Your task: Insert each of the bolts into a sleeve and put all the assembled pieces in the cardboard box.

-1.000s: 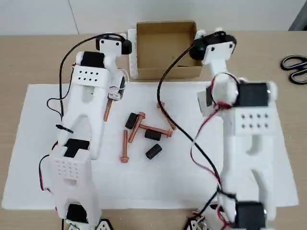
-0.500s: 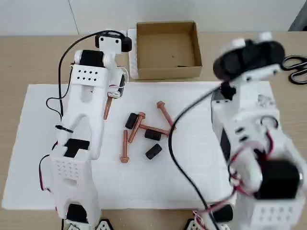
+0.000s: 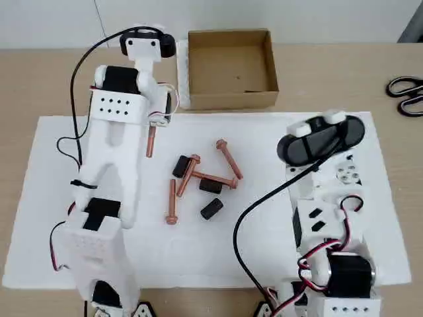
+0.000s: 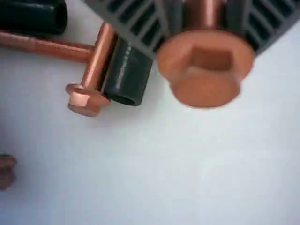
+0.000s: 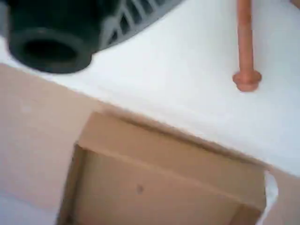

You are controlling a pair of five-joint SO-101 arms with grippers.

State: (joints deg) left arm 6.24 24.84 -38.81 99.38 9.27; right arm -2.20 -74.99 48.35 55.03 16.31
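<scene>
Grips a bolt (image 4: 205, 70) in the left gripper (image 4: 200, 13), jaws clenched on the shank just behind the head. Holds it over the left part of the white mat (image 3: 79, 165), near the far edge. Sets its long axis roughly far-to-near in the high view, slightly slanted. Turns the flanged head straight at the left wrist camera.

Pinches a black sleeve (image 5: 49, 46) in the right gripper (image 5: 75, 21), ribbed jaw tight against its side. Holds it up over the right part of the mat. Points the open bore, and so the long axis, at the right wrist camera.

Beyond the mat's far edge, on the table (image 3: 330, 72): the box (image 3: 228, 100), top open.

Mid-mat, between the arms:
- Near bolt (image 3: 172, 198), long axis far-to-near, head at the near end.
- Slanted bolt (image 3: 188, 176), head at the far end, touching the far sleeve (image 3: 181, 166) alongside it.
- Cross bolt (image 3: 213, 177), long axis left-to-right, head at the right, plain end meeting the slanted bolt.
- Middle sleeve (image 3: 211, 187), just beside the cross bolt on its near side.
- Far bolt (image 3: 228, 158), slanted, head toward the box.
- Near sleeve (image 3: 211, 209), angled, touching nothing.

Scissors (image 3: 406, 94) on the table at the far right, well apart.
</scene>
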